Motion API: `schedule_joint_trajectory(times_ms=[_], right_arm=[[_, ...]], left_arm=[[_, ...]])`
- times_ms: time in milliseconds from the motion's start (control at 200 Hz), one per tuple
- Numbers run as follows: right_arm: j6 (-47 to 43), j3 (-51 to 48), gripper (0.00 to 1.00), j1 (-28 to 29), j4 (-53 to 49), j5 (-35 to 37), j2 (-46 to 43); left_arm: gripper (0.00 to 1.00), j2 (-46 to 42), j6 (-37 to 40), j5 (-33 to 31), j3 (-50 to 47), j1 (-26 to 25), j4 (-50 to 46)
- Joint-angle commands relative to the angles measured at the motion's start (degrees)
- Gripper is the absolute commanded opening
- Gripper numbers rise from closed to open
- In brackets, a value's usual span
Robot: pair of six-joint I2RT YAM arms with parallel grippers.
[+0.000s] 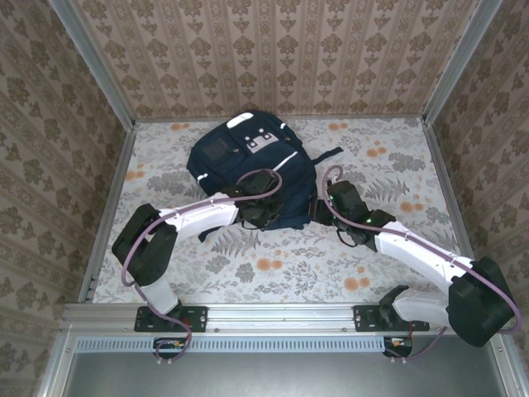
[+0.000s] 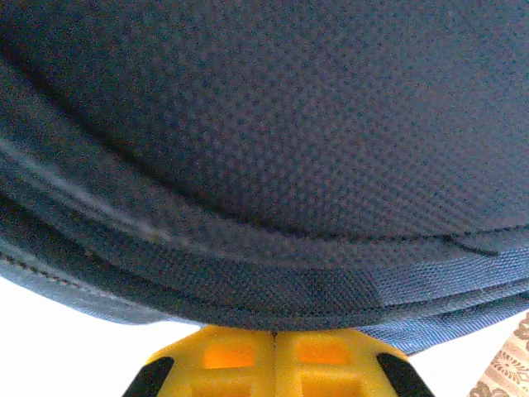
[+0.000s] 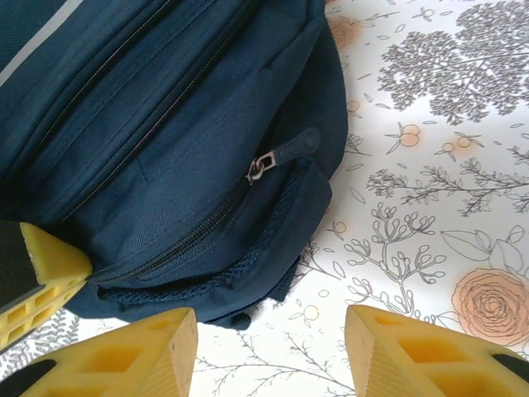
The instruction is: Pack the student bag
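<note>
Opening the student bag (image 1: 240,161): left gripper (image 2: 274,332) pressed together at its edge; right gripper (image 3: 269,341), spread, should pinch the zipper pull (image 3: 289,149).

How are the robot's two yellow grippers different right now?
The left gripper is shut, fingers together; the right gripper is open, fingers apart. The left gripper sits at the student bag edge; the right gripper hovers over the table beside the zipper pocket. Both have yellow fingers.
</note>
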Motion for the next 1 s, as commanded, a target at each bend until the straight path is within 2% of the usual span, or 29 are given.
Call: schedule_joint_trajectory(times_ms=[0,145,325,460,735,850,995], right_arm=[[-3.2,0.5,0.52,-0.5,0.7,-4.4,0.5],[-5.4,2.1,0.51,-0.6,2.1,-8.9,2.9],[-8.9,4.6,0.46,0.2,5.0,-16.4,6.8],[-12.7,5.4,0.39,3.2,10.3,-21.4,9.8],[-15.6,11.5,0.34,8.3,12.3,-28.4,21.2],[-16.4,12.6,0.38,9.4,12.8,-30.5,24.2],[-16.7,13.1,0.38,10.9,13.7,-32.9,26.3]], left_arm=[[0.00,-3.4,-1.5,-4.7,-2.8,1.3,-4.0],[0.00,-12.7,0.4,-6.9,-9.4,4.2,-9.1],[0.00,-27.3,1.3,-6.8,-19.8,10.4,-11.8],[0.00,-34.7,2.3,-7.1,-23.5,13.4,-12.9],[0.00,-38.8,3.0,-6.9,-25.4,15.8,-15.2],[0.00,-38.9,3.0,-6.4,-25.7,16.1,-15.1],[0.00,-38.7,2.8,-6.2,-25.9,16.2,-15.2]])
